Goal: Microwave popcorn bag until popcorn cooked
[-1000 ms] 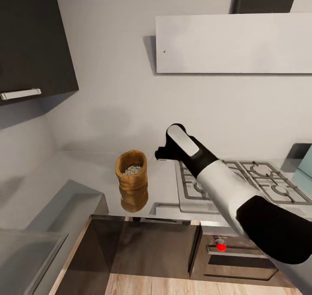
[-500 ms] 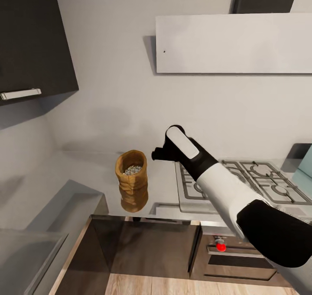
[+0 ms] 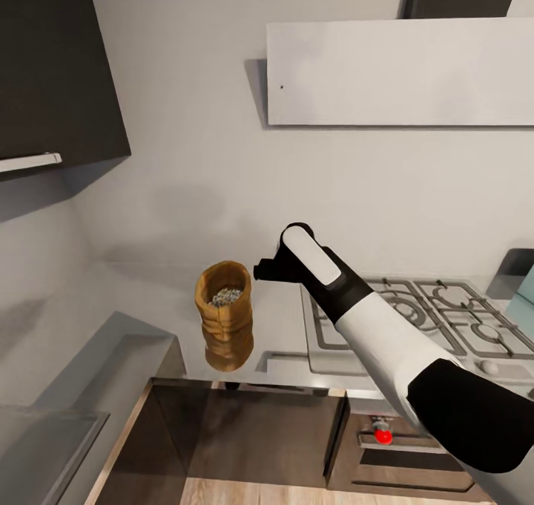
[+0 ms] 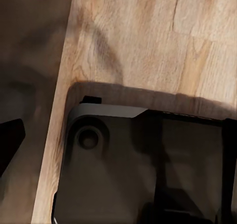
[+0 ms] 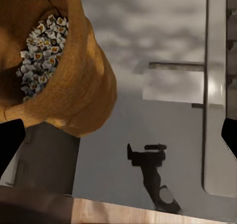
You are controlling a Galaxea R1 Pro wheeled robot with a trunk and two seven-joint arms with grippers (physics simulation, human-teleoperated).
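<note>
The tan popcorn bag (image 3: pixel 224 314) stands upright on the glossy grey countertop (image 3: pixel 141 297), its mouth open on whitish popcorn (image 3: pixel 226 296). My right gripper (image 3: pixel 261 271) hangs a little right of the bag's rim and above the slab, apart from the bag. In the right wrist view the bag (image 5: pixel 74 81) and its popcorn (image 5: pixel 42 51) sit to one side, and my dark fingertips (image 5: pixel 10 142) stand wide apart at the frame's edges, open and empty. A sliver of the mint-blue microwave (image 3: pixel 528 284) shows at the far right. My left gripper (image 4: pixel 118 145) points down at the wood floor.
A steel gas hob (image 3: pixel 415 319) with grates lies right of the bag, under my right arm. The oven front with a red knob (image 3: pixel 383 436) sits below it. A white hood (image 3: pixel 400 75) and a dark upper cabinet (image 3: pixel 52 60) hang overhead. The left wrist view shows the robot's base (image 4: pixel 138 165).
My right gripper has crept left toward the bag's rim. The head camera has moved slightly closer, so the scene looks a little larger. The bag has not moved.
</note>
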